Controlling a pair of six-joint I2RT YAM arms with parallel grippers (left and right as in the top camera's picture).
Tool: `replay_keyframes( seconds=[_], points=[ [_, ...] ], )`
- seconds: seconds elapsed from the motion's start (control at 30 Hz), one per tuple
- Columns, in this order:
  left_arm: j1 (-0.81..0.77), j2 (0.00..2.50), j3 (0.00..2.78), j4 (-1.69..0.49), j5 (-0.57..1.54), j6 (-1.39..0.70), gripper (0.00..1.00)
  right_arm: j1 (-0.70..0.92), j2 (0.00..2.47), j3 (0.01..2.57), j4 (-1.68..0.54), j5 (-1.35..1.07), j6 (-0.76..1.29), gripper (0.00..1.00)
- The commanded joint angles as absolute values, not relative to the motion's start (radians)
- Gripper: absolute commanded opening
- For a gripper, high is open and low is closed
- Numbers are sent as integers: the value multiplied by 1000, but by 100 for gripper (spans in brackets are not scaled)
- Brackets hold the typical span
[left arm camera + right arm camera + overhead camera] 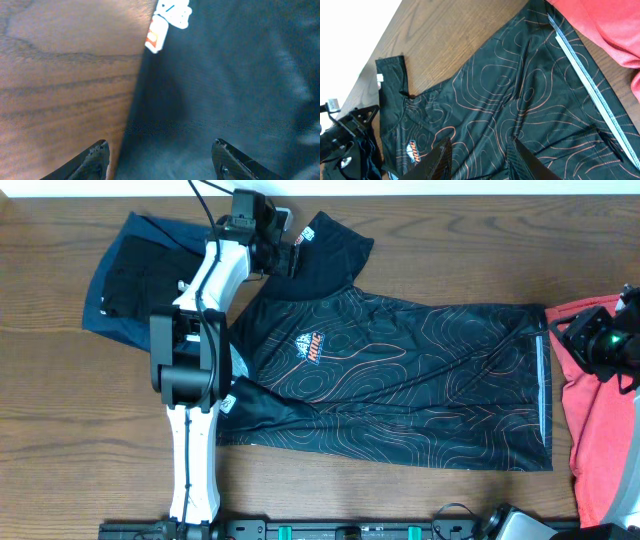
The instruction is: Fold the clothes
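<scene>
Jersey [400,380] is spread flat on surface [60,430]; lower sleeve is folded in, upper sleeve is still left. Sleeve edge is straddled beneath left end effector [160,152], jaws wide, nothing gripped. Right end effector [480,150] is held partly open, empty; red T-shirt [600,430] is left crumpled beneath it.

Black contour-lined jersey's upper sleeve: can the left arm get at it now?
Probably yes: the left arm hangs its open jaws right over the black jersey sleeve, at its edge, nothing between.

One black contour-lined jersey [400,390], one red T-shirt [600,440], one heap of navy and black garments [108,305].
</scene>
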State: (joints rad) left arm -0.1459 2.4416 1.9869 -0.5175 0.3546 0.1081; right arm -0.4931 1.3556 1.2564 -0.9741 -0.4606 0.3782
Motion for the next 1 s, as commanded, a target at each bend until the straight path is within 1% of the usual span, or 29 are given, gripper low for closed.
replay_keyframes(
  seconds=[0.0,0.13,0.2,0.27,0.3,0.37,0.47,0.53,0.57,0.63,0.77,0.97],
  points=[
    [-144,2479,2014,-497,304,176,67,-484,1358,1271,-989,-448,376,34],
    [-144,2501,2012,-476,288,191,67,-484,1358,1270,-1015,-445,376,33],
    [-144,2508,2012,-474,286,190,64,-484,1358,1270,-1026,-445,376,33],
    [-145,2512,2012,-487,286,190,53,-484,1358,1270,-1034,-444,376,33],
    [-146,2512,2011,-500,286,190,45,-484,1358,1270,-1036,-444,376,33],
    [-146,2512,2011,-538,287,191,34,-484,1358,1270,-1037,-444,376,33],
    [-150,2512,2011,-595,287,197,24,-484,1358,1270,-1036,-443,377,33],
    [-157,2512,2009,-621,286,224,19,-484,1358,1270,-1034,-435,377,32],
    [-162,2512,2009,-632,286,237,13,-484,1358,1270,-1034,-429,377,32],
    [-171,2509,2009,-645,286,239,6,-484,1358,1270,-1035,-420,376,32],
    [-181,2470,2009,-656,278,237,6,-484,1358,1270,-1028,-408,339,33],
    [-181,2344,2009,-667,218,209,6,-484,1358,1266,-1003,-258,339,32]
  ],
)
